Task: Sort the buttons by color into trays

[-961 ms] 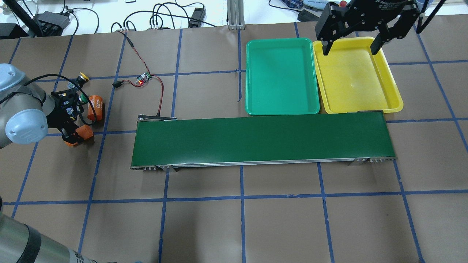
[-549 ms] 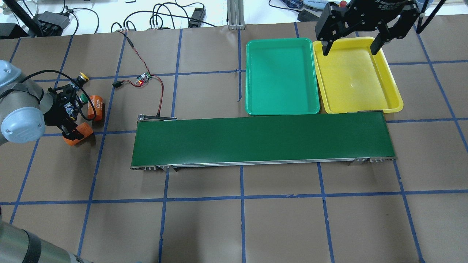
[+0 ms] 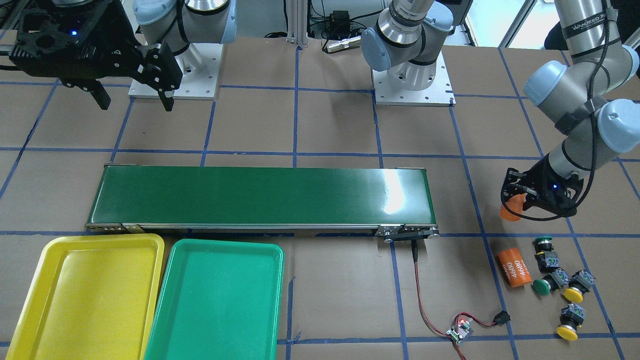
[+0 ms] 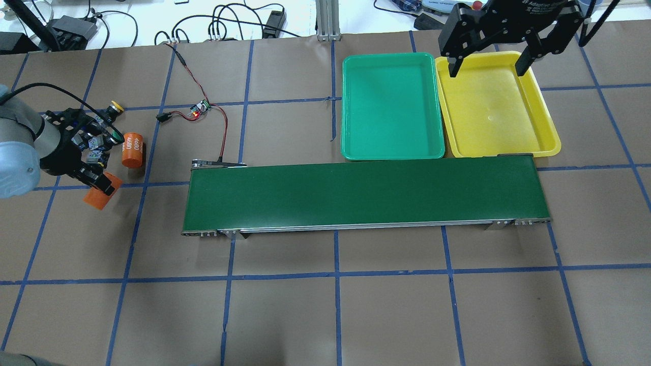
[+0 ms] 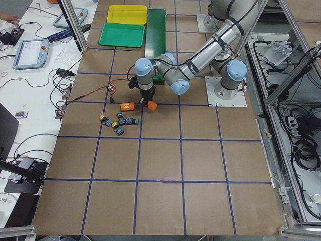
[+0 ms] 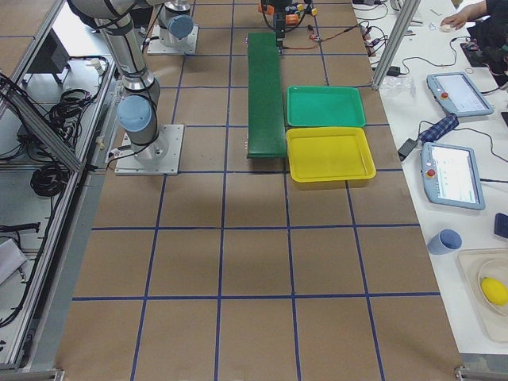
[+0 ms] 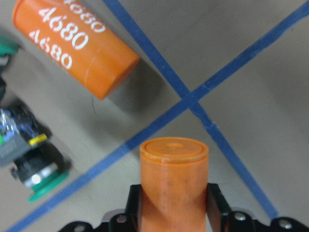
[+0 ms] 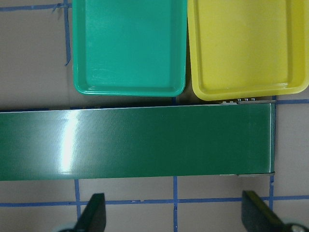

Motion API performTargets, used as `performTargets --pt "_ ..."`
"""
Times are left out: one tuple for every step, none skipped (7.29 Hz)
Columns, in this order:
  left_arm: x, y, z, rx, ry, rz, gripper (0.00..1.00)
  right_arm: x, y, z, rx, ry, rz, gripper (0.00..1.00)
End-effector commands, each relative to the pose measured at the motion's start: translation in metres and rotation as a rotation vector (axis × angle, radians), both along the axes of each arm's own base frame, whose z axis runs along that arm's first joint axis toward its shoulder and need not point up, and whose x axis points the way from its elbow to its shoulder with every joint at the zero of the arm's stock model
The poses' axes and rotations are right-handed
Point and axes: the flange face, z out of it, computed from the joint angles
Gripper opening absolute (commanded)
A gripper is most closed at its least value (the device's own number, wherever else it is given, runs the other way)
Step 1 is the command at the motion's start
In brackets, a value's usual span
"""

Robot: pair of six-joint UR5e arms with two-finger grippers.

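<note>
The yellow tray [image 3: 75,295] and the green tray [image 3: 215,300] sit side by side at lower left of the front view, each showing only bare floor. Four buttons [image 3: 559,276] lie on the paper [image 3: 325,130] at lower right (beside a cylinder marked 4680 [image 3: 515,266]). The left gripper [image 7: 174,208] is clamped on an orange cylinder [image 7: 174,164]. The right gripper [image 3: 137,105], at upper left, has its fingers apart.

Four buttons [image 3: 541,286], two trays [image 3: 85,300], two orange cylinders [image 3: 515,266].
</note>
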Motion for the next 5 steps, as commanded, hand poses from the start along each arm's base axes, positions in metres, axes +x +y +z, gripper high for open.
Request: performTargets --pt "-0.088 0.013 0.035 -0.009 0.044 0.221 0.0 0.0 0.001 0.001 -0.001 0.001 0.001 1.0" --pt "-0.135 0.013 0.039 -0.012 0.032 0.29 0.0 0.0 0.0 0.0 -0.001 -0.001 0.009 1.0" --pt "-0.153 0.012 0.041 -0.013 0.038 0.268 0.0 0.001 0.001 0.001 -0.001 0.0 0.016 1.0" --pt "-0.168 0.014 0.037 -0.006 0.052 0.204 0.0 0.001 0.001 0.001 -0.001 0.0 0.016 1.0" --pt "-0.193 0.014 0.041 -0.016 0.094 0.152 0.0 0.001 0.001 0.0 0.0 0.0 0.015 1.0"
